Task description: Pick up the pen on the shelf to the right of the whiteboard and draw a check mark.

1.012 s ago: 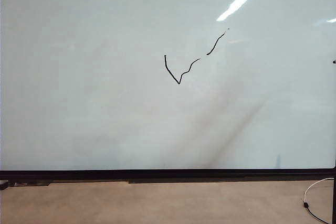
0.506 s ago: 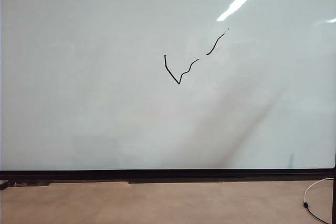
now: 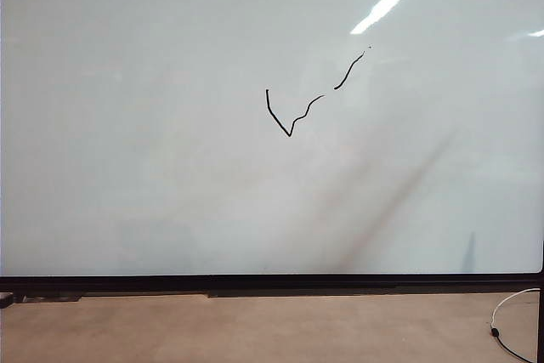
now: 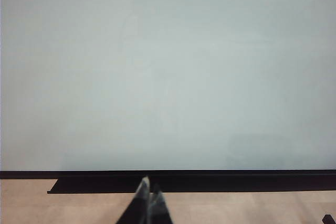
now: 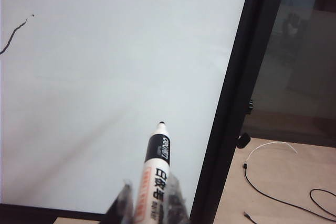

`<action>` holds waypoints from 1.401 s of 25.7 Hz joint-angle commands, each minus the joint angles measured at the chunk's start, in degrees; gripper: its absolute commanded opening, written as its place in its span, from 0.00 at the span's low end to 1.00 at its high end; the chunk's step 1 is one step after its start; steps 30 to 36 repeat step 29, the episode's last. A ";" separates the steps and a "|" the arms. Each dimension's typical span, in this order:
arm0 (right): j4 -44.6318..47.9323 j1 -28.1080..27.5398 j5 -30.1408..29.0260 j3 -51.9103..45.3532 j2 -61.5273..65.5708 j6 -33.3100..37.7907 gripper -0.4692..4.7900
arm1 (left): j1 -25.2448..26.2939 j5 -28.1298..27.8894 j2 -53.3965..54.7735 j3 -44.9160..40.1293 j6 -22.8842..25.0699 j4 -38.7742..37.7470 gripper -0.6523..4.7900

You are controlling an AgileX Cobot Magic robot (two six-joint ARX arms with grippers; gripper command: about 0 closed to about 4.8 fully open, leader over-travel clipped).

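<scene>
Already complete: check mark (image 3: pixel 310 95) stands mid-whiteboard (image 3: pixel 153 167). Right gripper (image 5: pixel 149 203), fingers clamped on pen (image 5: pixel 154 171), near the board's right edge; left gripper (image 4: pixel 148 203), fingers together, below its bottom edge.

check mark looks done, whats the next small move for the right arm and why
Probably carry the pen back toward the shelf on the right and set it down. The check mark is already on the whiteboard, and the right gripper holds the pen clear of the surface, near the board's right edge. The left gripper is shut and empty, low by the bottom edge.
</scene>
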 commanded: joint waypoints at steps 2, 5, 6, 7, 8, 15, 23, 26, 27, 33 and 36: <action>-0.02 0.00 0.00 0.26 0.22 0.28 0.08 | 0.00 0.00 0.02 0.15 0.26 0.72 0.11; -0.61 -0.02 0.77 0.24 0.22 -0.13 0.08 | 0.00 0.00 0.02 0.15 0.26 0.74 0.11; -0.66 -0.02 1.18 0.24 0.22 -0.20 0.08 | 0.00 0.00 0.02 0.17 0.26 0.72 0.11; -0.63 -0.02 1.44 0.22 0.22 -0.17 0.08 | 0.00 0.02 0.02 0.17 0.26 0.72 0.11; -0.59 0.00 1.44 0.22 0.22 -0.15 0.08 | 0.00 0.00 0.02 0.17 0.26 0.74 0.11; -0.81 0.04 1.49 0.22 0.22 -0.13 0.08 | 0.00 0.00 0.02 0.17 0.26 0.72 0.11; -3.61 0.20 1.64 0.22 0.22 -0.13 0.08 | 0.00 0.00 0.02 0.17 0.26 0.72 0.11; -3.61 0.20 1.66 0.22 0.22 -0.13 0.08 | 0.00 0.00 0.02 0.17 0.26 0.72 0.11; -3.61 0.20 1.64 0.22 0.22 -0.13 0.08 | 0.00 0.00 0.02 0.17 0.26 0.72 0.11; -3.61 0.20 1.66 0.22 0.22 -0.13 0.08 | 0.00 0.00 0.02 0.17 0.26 0.72 0.11; -3.61 0.20 1.66 0.22 0.22 -0.13 0.08 | 0.00 0.00 0.02 0.17 0.26 0.72 0.11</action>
